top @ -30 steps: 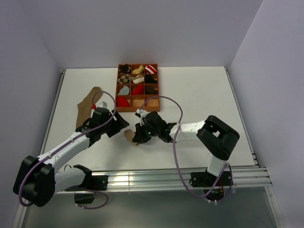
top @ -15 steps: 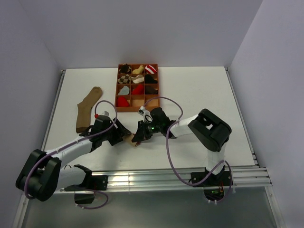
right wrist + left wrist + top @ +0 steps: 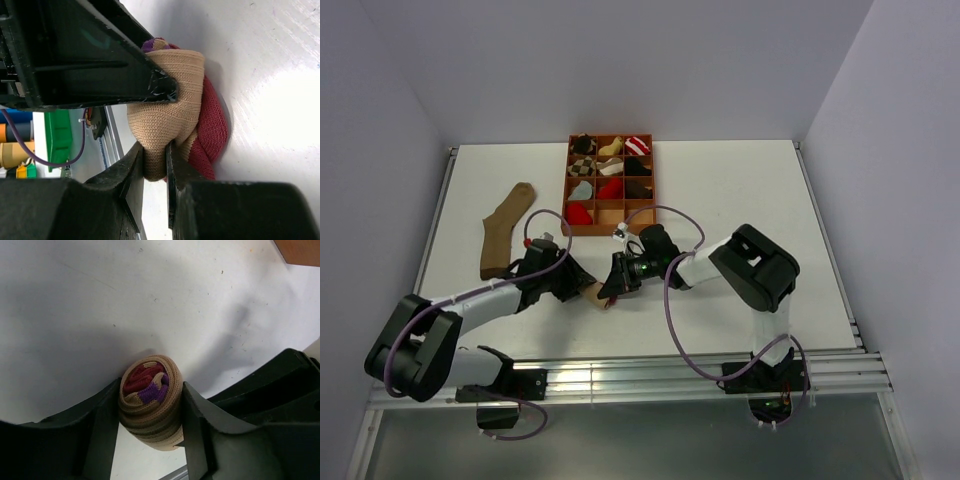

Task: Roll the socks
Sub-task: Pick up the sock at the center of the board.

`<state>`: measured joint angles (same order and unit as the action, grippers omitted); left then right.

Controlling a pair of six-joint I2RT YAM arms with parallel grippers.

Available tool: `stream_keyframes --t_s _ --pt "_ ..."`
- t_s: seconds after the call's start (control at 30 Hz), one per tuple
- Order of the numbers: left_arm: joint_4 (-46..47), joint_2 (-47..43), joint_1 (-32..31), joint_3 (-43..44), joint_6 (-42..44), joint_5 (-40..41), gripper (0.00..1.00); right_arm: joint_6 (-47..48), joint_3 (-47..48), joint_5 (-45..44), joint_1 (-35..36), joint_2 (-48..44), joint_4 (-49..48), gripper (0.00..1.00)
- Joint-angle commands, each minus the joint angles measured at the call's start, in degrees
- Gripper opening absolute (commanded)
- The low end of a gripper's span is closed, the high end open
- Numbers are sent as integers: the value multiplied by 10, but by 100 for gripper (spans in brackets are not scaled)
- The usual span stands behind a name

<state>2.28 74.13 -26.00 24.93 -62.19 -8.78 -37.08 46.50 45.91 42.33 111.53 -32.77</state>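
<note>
Since a second ago my left gripper (image 3: pixel 150 412) has come down and is closing on the beige-and-maroon sock (image 3: pixel 150 390), a tight roll on the table (image 3: pixel 100 300) near the wooden tray (image 3: pixel 610 232). My right gripper (image 3: pixel 155 162) pinches the roll's outer fold. Small bundles (image 3: pixel 579 213) fill most of the tray's compartments. The brown sock (image 3: pixel 505 230) lies flat, well to the left. Both grippers crowd the roll.

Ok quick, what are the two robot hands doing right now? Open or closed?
Left gripper: still closing around the rolled striped sock.
Right gripper: closed, pinching the same sock's beige fabric.
</note>
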Motion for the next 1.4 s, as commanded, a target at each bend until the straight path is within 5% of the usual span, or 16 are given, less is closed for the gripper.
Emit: stream_keyframes --t_s 0.0,0.23,0.4,0.53,0.87,1.37 --pt "-77 35 -2 29 21 37 47 18 -28 -46 5 18 125 2" --pt "-237 101 -19 126 61 70 41 81 -15 -173 21 -89 216 47" --pt "-295 142 -45 187 77 85 41 122 2 -299 60 -177 269 64" --pt "-330 169 -52 224 91 85 41 165 36 -512 129 -237 323 72" --pt "-366 218 -56 285 117 67 41 228 134 -773 279 -161 408 76" --pt "-372 239 -56 300 132 41 40 269 185 -827 320 -5 388 73"
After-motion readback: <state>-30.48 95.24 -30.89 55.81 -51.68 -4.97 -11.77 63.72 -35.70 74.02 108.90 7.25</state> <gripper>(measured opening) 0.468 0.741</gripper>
